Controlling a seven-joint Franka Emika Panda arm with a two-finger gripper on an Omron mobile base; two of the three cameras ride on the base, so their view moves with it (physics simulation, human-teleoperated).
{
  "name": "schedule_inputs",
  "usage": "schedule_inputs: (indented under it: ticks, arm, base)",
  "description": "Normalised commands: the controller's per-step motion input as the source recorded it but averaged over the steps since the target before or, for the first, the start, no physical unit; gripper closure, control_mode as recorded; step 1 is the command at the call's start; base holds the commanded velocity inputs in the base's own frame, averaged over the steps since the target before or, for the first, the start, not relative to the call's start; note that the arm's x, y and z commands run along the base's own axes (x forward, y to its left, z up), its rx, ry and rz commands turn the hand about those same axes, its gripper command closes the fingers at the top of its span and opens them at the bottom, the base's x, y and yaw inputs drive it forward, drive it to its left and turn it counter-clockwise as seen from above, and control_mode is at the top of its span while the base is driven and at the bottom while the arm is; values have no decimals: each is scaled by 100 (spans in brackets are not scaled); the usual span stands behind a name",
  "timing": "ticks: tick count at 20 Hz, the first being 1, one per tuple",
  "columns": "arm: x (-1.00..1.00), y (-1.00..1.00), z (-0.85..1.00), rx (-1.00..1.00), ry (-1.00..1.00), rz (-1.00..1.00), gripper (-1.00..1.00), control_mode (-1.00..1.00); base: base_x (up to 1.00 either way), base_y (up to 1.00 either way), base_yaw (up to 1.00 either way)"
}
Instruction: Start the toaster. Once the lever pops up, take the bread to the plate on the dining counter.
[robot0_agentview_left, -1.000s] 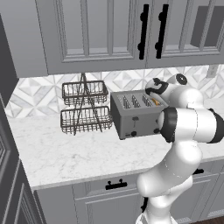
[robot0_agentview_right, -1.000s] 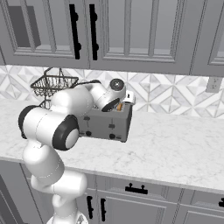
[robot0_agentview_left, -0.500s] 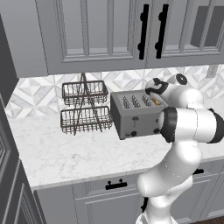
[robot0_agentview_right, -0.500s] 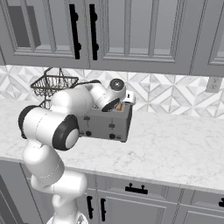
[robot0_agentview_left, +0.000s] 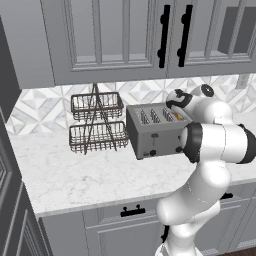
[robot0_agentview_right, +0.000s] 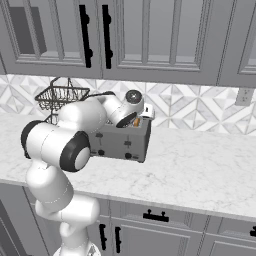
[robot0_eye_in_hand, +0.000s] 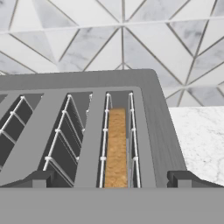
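The grey toaster (robot0_agentview_left: 152, 136) (robot0_agentview_right: 120, 142) (robot0_eye_in_hand: 153, 98) stands on the kitchen counter against the tiled wall. One tan slice of bread (robot0_eye_in_hand: 116, 148) sits low in its rightmost slot, and an orange sliver of the bread (robot0_agentview_left: 178, 116) (robot0_agentview_right: 136, 121) shows beside the hand. My gripper (robot0_eye_in_hand: 111, 178) hovers just above that slot, open, with one fingertip on each side of it and nothing between them. Black knobs and a lever dot the toaster's front. The plate and the dining counter are out of view.
A black wire two-tier basket rack (robot0_agentview_left: 97, 125) (robot0_agentview_right: 62, 95) stands close to the toaster's left. Grey upper cabinets (robot0_agentview_left: 120, 40) hang low over the marble counter (robot0_agentview_right: 200, 170). A wall outlet (robot0_agentview_right: 244, 96) is at the far right.
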Motion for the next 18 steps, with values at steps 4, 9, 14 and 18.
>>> schedule_inputs:
  ticks: [4,9,14,18]
  arm:
    - [0,0,0,0,0,0,-100,-100]
    - [0,0,0,0,0,0,-100,-100]
    - [0,0,0,0,0,0,-100,-100]
    - [0,0,0,0,0,0,-100,-100]
  base:
    - [0,0,0]
    - [0,0,0]
    - [0,0,0]
    - [0,0,0]
